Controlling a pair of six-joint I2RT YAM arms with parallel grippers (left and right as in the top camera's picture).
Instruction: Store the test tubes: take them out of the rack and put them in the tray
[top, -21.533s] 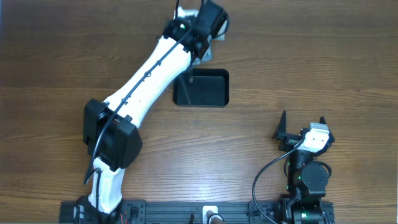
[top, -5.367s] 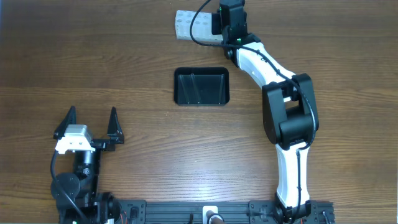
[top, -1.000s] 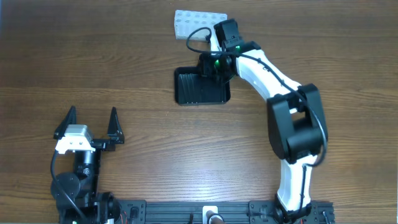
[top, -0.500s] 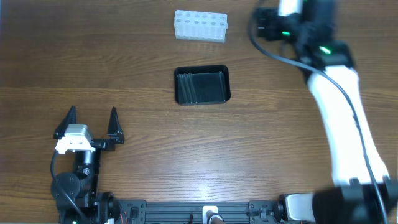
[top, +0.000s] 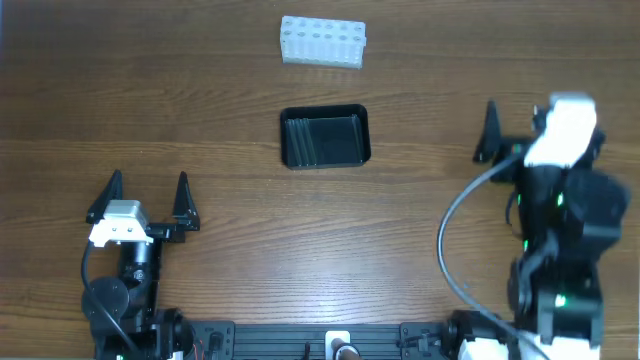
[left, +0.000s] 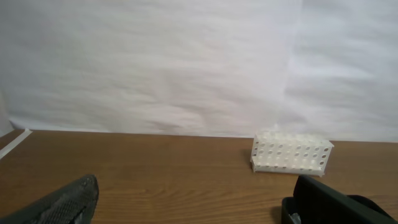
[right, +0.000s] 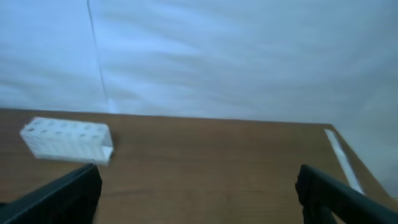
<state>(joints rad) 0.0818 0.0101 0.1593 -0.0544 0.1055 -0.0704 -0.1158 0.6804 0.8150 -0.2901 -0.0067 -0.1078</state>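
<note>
The white test tube rack (top: 322, 42) stands at the far middle of the table, and its holes look empty from above. In front of it lies the black tray (top: 325, 163) with several clear tubes (top: 318, 136) lying side by side inside. My left gripper (top: 146, 195) sits open near the front left, far from both. On the right side, well away from the tray, my right gripper (top: 525, 125) is open with nothing between its fingers. The rack (left: 290, 154) stands ahead of the left gripper (left: 199, 211). It is also ahead of the right gripper (right: 199, 205), as the rack (right: 65, 140).
The wooden table (top: 230, 230) is bare apart from the rack and tray. A white backdrop (left: 186, 62) rises behind the table's far edge. A strip of pale tape (right: 343, 160) runs along the table near the right side.
My right arm has left the tray, swung up and out to the right, then drawn back toward its base. The rack, tray and left arm have not moved.
</note>
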